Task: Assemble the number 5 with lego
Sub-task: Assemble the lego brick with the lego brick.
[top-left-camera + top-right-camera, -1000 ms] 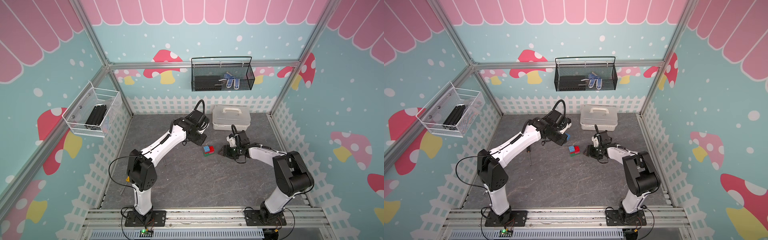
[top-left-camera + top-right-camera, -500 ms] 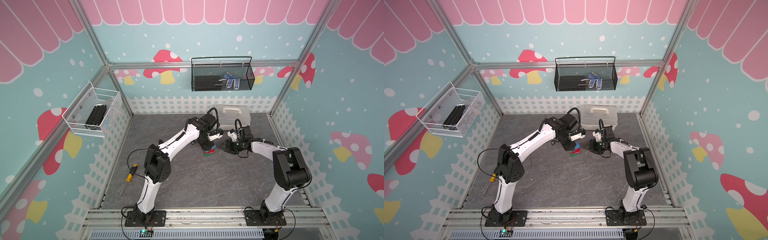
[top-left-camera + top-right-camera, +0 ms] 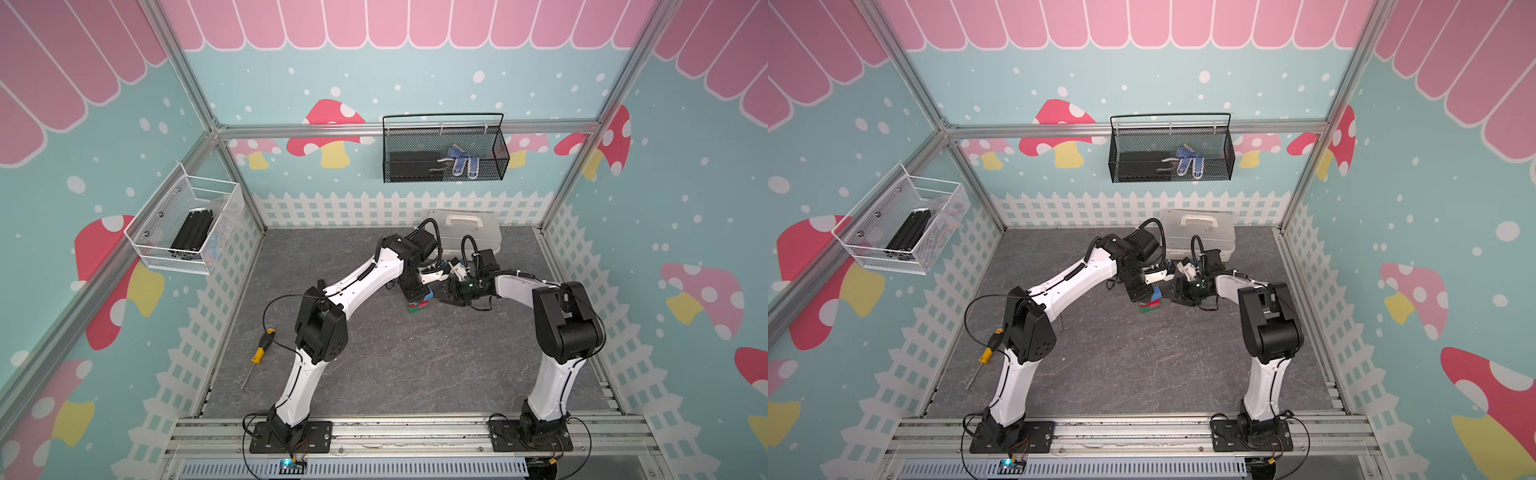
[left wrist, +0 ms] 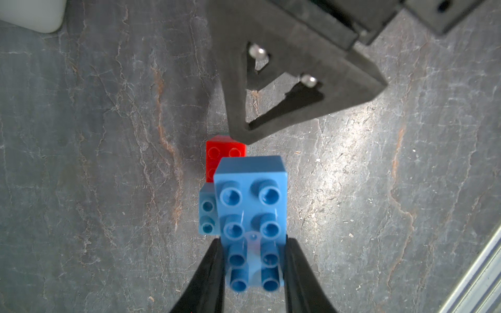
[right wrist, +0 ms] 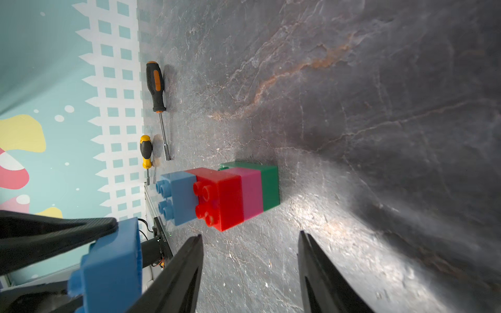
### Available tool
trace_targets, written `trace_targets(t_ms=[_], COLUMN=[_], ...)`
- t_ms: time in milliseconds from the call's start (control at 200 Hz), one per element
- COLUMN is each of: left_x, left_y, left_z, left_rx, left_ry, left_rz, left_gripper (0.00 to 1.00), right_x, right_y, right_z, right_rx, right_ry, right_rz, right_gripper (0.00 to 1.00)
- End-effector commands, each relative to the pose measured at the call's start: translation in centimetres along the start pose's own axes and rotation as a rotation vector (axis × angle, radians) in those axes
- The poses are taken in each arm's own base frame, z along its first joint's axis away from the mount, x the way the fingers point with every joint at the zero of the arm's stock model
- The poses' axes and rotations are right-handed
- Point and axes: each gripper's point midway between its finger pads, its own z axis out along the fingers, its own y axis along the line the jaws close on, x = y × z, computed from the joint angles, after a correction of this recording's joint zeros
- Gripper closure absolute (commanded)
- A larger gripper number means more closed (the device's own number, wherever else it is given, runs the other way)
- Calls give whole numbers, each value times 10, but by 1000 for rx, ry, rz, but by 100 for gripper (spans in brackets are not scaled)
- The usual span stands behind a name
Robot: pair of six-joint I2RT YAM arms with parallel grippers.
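The left arm has swung in from the back of the desk and now hangs over the stack at mid-desk, carrying the long blue. The left jaws pinch that brick across its width near one end, and it is not yet seated. The right jaws are spread and empty, close beside the stack.

The stack runs from green on the desk through pink and red to the short blue on top, whose studs are bare.

In the left wrist view the short blue peeks out along one side of the long blue. The long blue probably needs a small sideways shift until the studs line up. It should stay level and parallel to the red, then be pressed straight down. The stack is narrow and could tip, so the right jaws bracing its lower bricks would likely steady it.
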Motion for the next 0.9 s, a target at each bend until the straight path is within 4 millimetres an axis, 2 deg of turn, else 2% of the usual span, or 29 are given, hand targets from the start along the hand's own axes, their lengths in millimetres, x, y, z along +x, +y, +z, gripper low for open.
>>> trace_targets(t_ms=[0, 145, 190, 260, 360, 425, 510, 896], left_x=[0, -2, -1, -2, 0, 1, 2, 4], left_y=[4, 7, 8, 10, 13, 14, 14, 15], left_z=[-5, -10, -11, -12, -14, -14, -13, -5], left_rx=[4, 5, 2, -4, -11, -8, -6, 5], left_ry=[5, -1, -2, -3, -2, 0, 1, 16], left_rz=[47, 46, 47, 50, 47, 43, 40, 33], left_gripper=[100, 100, 100, 100, 100, 100, 100, 100], right_x=[2, 2, 2, 1, 1, 0, -2, -4], right_y=[1, 1, 1, 3, 8, 10, 12, 16], right_z=[1, 2, 2, 2, 3, 3, 2, 6], right_rx=[-31, -46, -49, -61, -93, -99, -107, -136], right_ry=[35, 49, 49, 50, 58, 56, 54, 70], right_rz=[-17, -26, -29, -34, -38, -45, -50, -61], right_gripper=[44, 53, 61, 67, 66, 71, 71, 71])
